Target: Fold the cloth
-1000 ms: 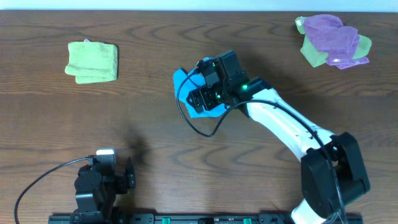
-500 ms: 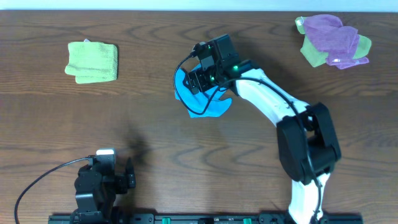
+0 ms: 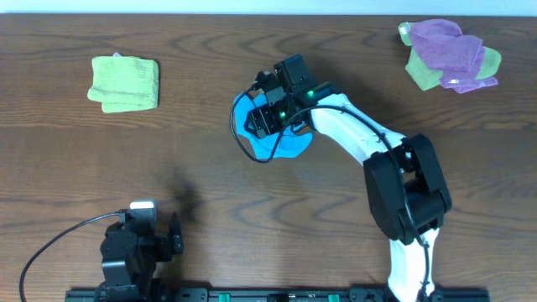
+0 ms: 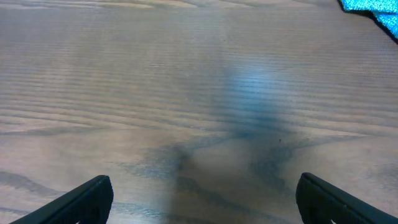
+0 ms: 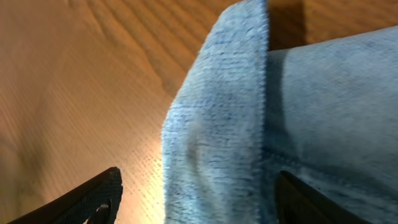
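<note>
The sky-blue cloth (image 3: 281, 144) lies bunched on the wood table near the middle, partly under my right arm. My right gripper (image 3: 262, 117) hovers low over its left part. In the right wrist view the cloth's folded hemmed edge (image 5: 217, 124) lies between the open fingers (image 5: 198, 202), not clamped. A corner of the cloth shows at the top right of the left wrist view (image 4: 373, 7). My left gripper (image 4: 202, 199) is open and empty over bare wood, parked at the near left edge (image 3: 138, 243).
A folded light green cloth (image 3: 124, 82) lies at the far left. A purple cloth on a green one (image 3: 451, 52) sits at the far right corner. A black cable (image 3: 252, 151) loops beside the blue cloth.
My right gripper has moved up and left over the cloth, then settled lower on its left part. The cloth has stayed in place, its shape about the same. The left arm has not moved.
</note>
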Controlling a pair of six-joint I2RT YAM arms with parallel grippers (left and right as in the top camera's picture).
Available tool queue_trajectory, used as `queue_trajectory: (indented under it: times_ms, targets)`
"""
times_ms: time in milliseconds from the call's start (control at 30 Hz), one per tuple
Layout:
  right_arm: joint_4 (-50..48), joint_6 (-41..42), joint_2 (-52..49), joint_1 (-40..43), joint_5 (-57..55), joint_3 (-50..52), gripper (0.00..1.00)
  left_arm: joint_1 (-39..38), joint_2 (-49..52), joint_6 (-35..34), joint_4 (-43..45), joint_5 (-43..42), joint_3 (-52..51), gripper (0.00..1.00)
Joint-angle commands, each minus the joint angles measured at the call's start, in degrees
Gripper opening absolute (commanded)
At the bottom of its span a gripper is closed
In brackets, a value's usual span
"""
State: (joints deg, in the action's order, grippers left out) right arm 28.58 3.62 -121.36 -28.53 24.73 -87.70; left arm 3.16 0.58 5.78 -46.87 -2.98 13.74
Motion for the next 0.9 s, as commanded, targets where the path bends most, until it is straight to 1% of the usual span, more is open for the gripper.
queue_trajectory:
  times_ms: [0,67,300,400,433,467,600,633,667,867]
  targets:
    - [0.17,-0.74,-0.83,-1.09,0.96,-1.16,0.75,-0.28,-0.37,0.02,-2.36,0.44,-2.43,0.95]
    - [-0.13,-0.72,-0.92,-1.4,-0.13,-1.16,0.72,-0.28,-0.37,0.0,-2.36,0.46,-2.43,0.95]
    - [0.72,-0.74,-2.12,-1.42,-0.92,-1.16,0.71,-0.28,-0.37,0.0,-2.36,0.46,-2.43,0.95]
    - [0.81,-0.74,-2.91,-1.55,-0.9,-1.16,0.66,-0.28,-0.37,0.02,-2.36,0.46,-2.43,0.95]
    - [0.66,-0.74,-2.95,-1.55,-0.9,-1.16,0.61,-0.28,-0.37,0.0,-2.36,0.44,-2.43,0.95]
    - [0.39,-0.74,-2.95,-1.55,-0.92,-1.16,0.54,-0.28,-0.37,0.0,-2.36,0.44,-2.43,0.95]
    - [0.2,-0.72,-2.95,-1.55,-0.59,-1.16,0.12,-0.28,-0.37,0.02,-2.36,0.44,-2.43,0.95]
    - [0.17,-0.72,-2.93,-1.55,0.13,-1.18,0.06,-0.28,-0.37,0.02,-2.36,0.44,-2.43,0.95]
    - [0.2,-0.72,-2.82,-1.55,1.36,-1.25,0.01,-0.28,-0.37,0.02,-2.36,0.44,-2.43,0.95]
    - [0.81,-0.7,-0.04,-2.21,8.55,-1.88,0.01,-0.28,-0.37,0.0,-2.36,0.46,-2.43,0.95]
